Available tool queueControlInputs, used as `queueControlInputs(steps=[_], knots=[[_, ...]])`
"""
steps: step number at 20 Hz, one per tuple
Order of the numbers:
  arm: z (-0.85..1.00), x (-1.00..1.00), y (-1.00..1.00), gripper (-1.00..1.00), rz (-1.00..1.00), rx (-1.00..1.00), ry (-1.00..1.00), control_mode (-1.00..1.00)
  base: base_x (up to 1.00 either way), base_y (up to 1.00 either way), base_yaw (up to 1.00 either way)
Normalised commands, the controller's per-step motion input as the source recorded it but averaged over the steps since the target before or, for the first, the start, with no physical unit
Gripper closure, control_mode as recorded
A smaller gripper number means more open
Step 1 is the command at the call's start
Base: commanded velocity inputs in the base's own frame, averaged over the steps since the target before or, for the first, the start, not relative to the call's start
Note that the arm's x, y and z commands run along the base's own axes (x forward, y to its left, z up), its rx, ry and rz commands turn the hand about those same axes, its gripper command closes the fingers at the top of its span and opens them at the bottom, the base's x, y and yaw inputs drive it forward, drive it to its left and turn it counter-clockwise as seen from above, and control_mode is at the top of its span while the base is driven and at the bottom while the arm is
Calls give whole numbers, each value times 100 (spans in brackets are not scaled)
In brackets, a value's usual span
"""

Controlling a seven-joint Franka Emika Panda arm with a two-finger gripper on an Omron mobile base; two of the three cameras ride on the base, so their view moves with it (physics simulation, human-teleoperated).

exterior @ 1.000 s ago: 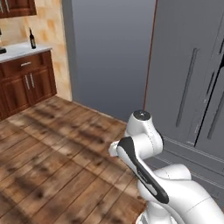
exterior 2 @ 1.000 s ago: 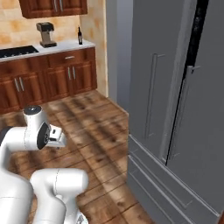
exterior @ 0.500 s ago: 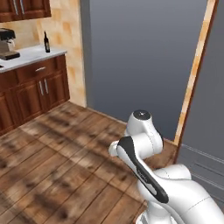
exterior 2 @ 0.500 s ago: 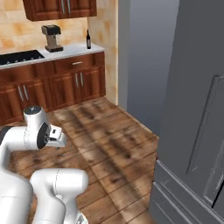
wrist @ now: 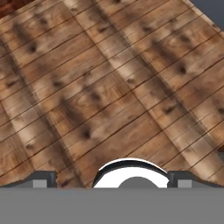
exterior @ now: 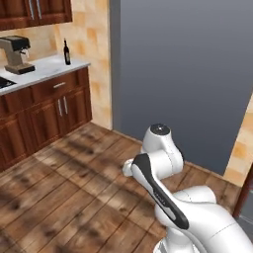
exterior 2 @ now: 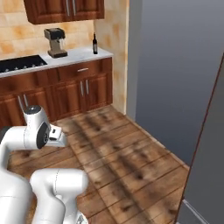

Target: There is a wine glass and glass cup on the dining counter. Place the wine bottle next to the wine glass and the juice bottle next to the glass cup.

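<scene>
The wine bottle (exterior: 66,52) is seen upright at the far right end of the marble worktop (exterior 2: 83,55), beside the tiled wall, right of a coffee machine (exterior 2: 55,42). The gripper (wrist: 112,181) is held fully spread, empty, over open plank floor (wrist: 109,83). A grey fridge panel (exterior: 188,74) bounds the right.

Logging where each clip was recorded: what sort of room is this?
A home kitchen, rendered: brown wood cabinets under a pale worktop, a coffee machine and a wine bottle standing on it, a black hob, tan wall tiles, plank floor.
</scene>
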Motion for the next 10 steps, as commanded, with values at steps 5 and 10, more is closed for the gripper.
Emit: queueControlInputs(steps=[5,10], knots=[[0,0,0,-100,0,0,0,100,93,2,14],[0,0,0,-100,0,0,0,100,93,0,15]])
